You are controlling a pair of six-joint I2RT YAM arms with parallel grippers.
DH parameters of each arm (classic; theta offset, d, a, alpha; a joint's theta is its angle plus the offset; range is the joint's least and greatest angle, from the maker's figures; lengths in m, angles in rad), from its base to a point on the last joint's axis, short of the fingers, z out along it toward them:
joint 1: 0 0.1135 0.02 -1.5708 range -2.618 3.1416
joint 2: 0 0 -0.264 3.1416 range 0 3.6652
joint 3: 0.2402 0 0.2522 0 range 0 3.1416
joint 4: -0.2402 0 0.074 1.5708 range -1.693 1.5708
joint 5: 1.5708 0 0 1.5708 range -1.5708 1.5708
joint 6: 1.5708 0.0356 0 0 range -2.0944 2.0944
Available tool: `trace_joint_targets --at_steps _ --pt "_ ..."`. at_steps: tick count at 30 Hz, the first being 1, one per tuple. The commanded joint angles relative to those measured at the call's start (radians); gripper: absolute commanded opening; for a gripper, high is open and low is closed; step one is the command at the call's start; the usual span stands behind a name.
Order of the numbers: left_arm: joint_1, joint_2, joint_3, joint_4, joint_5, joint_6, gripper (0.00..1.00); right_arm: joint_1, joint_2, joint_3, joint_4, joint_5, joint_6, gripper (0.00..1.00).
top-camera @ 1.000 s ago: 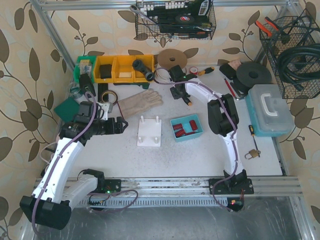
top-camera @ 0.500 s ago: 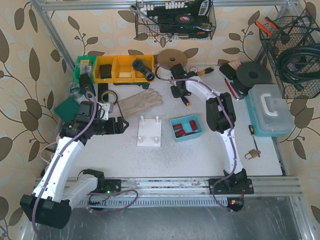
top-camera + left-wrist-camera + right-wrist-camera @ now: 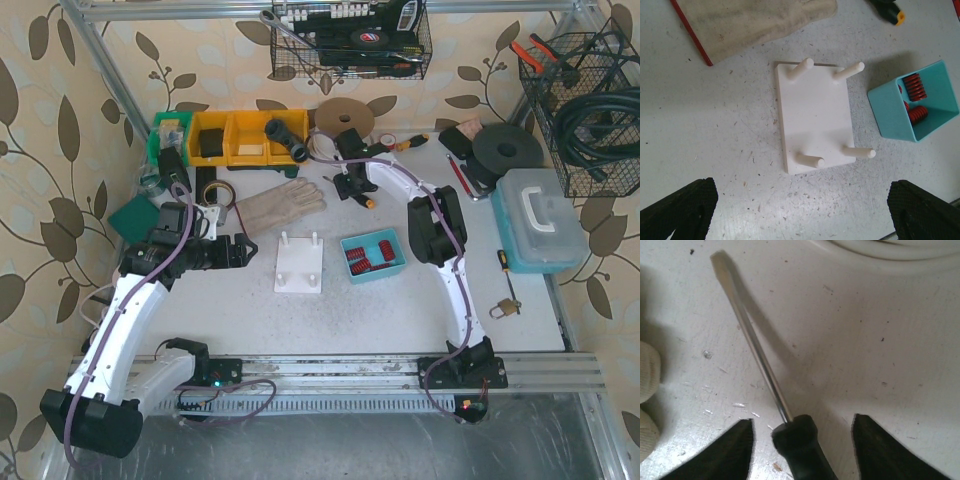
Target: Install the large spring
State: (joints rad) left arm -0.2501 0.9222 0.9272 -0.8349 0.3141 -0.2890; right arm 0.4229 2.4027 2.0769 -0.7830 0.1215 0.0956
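Reaching far back, R fingers (image 3: 730, 450) spread astride screwdriver (image 3: 755, 355); L fingers (image 3: 680, 205) spread beside pegboard (image 3: 815, 115).

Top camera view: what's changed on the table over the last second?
The right gripper has shifted slightly left and down toward the table, its elbow following. It is open and now straddles the black-handled steel screwdriver without gripping it. Nothing was picked up, but the screwdriver was released. The left gripper, white four-peg board, teal tray of red springs and tan leather glove stayed put.
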Motion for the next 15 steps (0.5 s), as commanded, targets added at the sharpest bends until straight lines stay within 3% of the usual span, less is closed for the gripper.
trace_joint_targets --at_steps 1,6,15 --pt "-0.003 -0.003 0.005 0.011 -0.013 0.002 0.95 -0.004 -0.031 -0.045 0.023 -0.035 0.023 0.65" --pt "0.001 -0.030 0.003 0.013 -0.017 0.002 0.95 -0.002 -0.240 -0.221 0.093 -0.031 0.070 0.66" --pt "0.002 -0.088 -0.002 0.025 -0.007 0.005 0.95 -0.005 -0.797 -0.773 0.189 -0.060 0.344 0.66"
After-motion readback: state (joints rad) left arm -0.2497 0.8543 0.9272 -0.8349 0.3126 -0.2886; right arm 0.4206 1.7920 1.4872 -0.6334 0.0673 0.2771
